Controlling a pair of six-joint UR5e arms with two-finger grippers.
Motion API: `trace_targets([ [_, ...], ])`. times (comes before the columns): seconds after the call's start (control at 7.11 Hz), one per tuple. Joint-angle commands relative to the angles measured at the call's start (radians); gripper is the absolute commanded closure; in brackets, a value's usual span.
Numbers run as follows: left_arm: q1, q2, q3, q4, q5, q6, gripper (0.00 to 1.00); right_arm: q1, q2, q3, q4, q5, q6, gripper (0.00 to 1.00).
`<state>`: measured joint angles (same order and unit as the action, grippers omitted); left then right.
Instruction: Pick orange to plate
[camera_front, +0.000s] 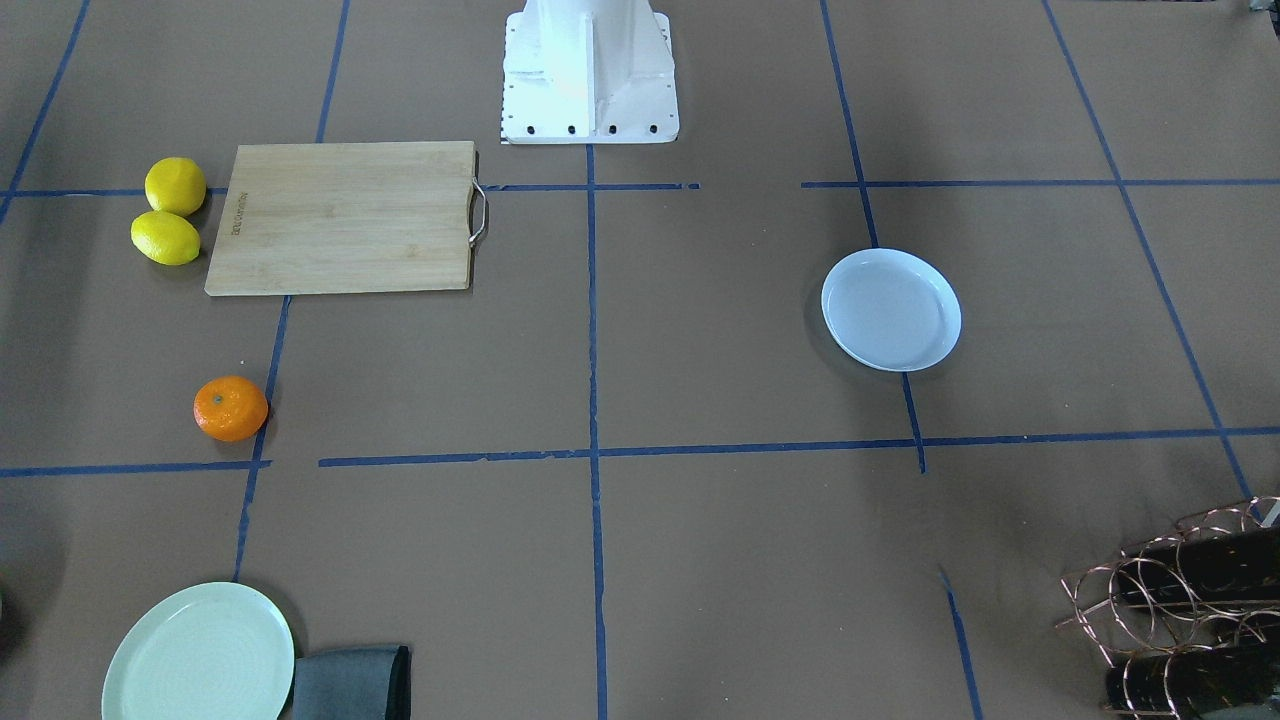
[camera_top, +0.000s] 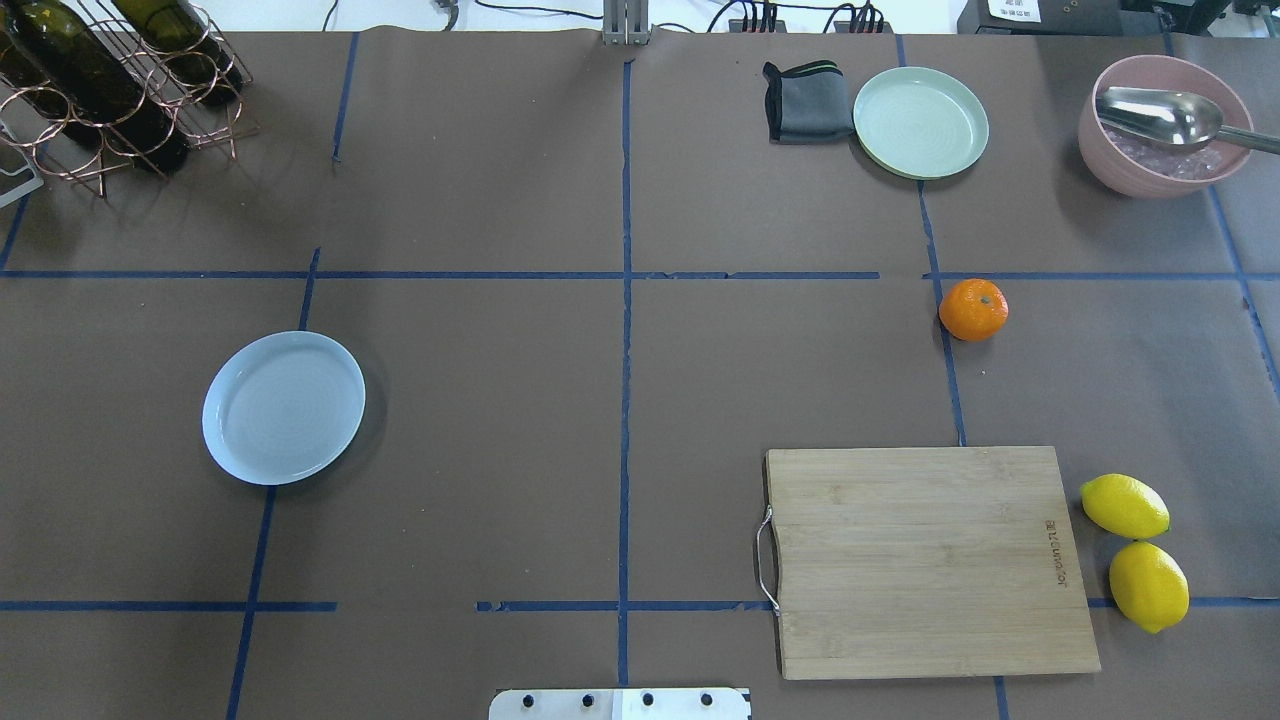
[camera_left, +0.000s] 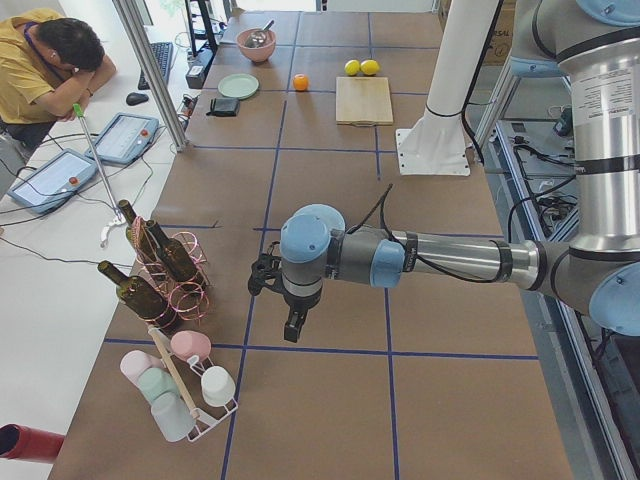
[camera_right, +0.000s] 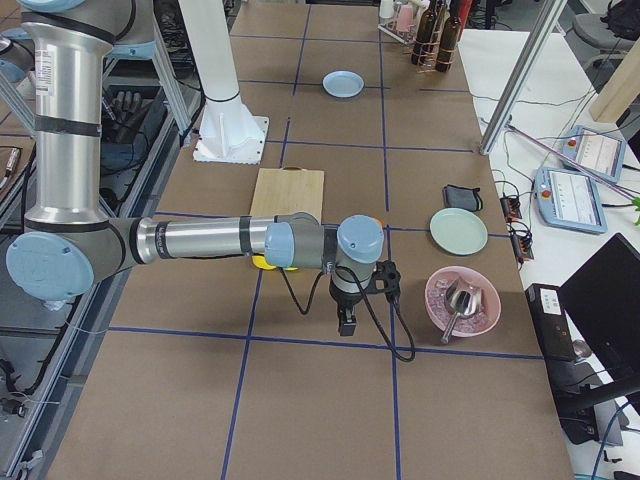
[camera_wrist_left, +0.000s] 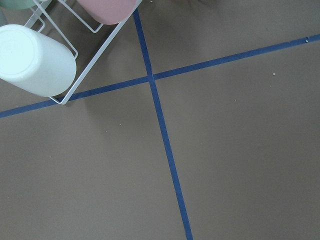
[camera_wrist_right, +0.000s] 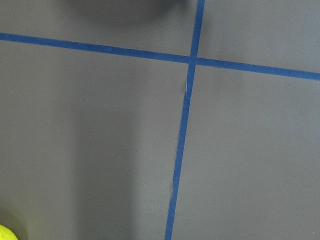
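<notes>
The orange (camera_top: 973, 309) lies by itself on the brown table, on a blue tape line beyond the cutting board; the front-facing view also shows the orange (camera_front: 231, 408). The bluish-white plate (camera_top: 283, 406) sits empty far over on the table's other half, and this same plate (camera_front: 890, 309) appears at the right of the front-facing view. My left gripper (camera_left: 293, 325) hangs pointing down near the bottle rack, far from both. My right gripper (camera_right: 346, 322) hangs beside the pink bowl. Both show only in side views, and both are open.
A wooden cutting board (camera_top: 925, 560) lies with two lemons (camera_top: 1135, 550) beside it. A pale green plate (camera_top: 920, 122), a grey cloth (camera_top: 805, 102) and a pink bowl with a spoon (camera_top: 1165, 125) stand at the back. A wire bottle rack (camera_top: 110, 80) and a cup rack (camera_left: 180, 385) stand on my left.
</notes>
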<state>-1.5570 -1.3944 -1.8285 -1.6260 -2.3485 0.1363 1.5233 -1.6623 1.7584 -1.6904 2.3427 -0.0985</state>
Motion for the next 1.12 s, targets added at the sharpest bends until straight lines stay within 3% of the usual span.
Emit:
trace_targets([
  [0.0,0.000,0.000,-0.015,0.000,0.002,0.002,0.00,0.000,0.015,0.004,0.002,0.000,0.000,0.00],
  [0.42,-0.003,0.000,-0.052,0.000,0.000,-0.003,0.00,0.000,0.073,0.073,0.006,-0.008,0.009,0.00],
  [0.7,0.000,-0.093,-0.046,-0.018,-0.001,0.000,0.00,0.000,0.098,0.066,0.087,0.007,0.020,0.00],
  [0.98,-0.001,-0.140,0.017,-0.362,-0.009,-0.007,0.00,0.000,0.052,0.062,0.167,0.009,0.019,0.00],
])
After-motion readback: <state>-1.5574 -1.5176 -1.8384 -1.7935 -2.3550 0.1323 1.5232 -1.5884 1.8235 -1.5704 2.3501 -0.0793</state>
